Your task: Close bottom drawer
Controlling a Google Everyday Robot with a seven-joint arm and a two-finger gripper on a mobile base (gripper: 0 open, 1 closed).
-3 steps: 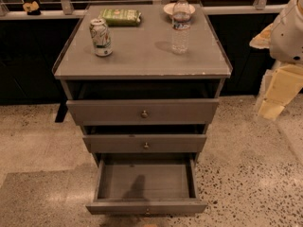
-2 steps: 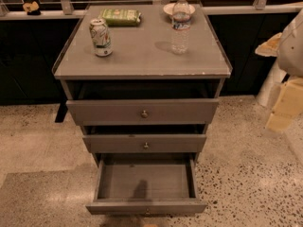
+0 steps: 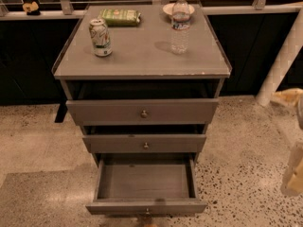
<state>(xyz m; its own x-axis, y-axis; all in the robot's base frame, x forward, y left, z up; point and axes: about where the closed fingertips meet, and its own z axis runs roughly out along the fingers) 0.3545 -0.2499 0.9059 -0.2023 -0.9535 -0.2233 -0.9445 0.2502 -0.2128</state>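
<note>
Sticking way out at the foot of the desk (image 3: 142,60) is the bottom drawer (image 3: 146,206) — pulled wide open, right below the middle drawer (image 3: 144,144). The pincer (image 3: 293,174) hangs well off to the desk's right, apart from it — its jaws are wide apart.

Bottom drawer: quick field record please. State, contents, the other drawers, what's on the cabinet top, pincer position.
bottom drawer: pulled far out, box empty
knob: centre of front panel, untouched
middle drawer: slightly ajar
top drawer: slightly ajar
cabinet top: can, green packet, water bottle, bowl
pincer: right edge of view, beside the cabinet, apart from the drawer
task: not yet done
</note>
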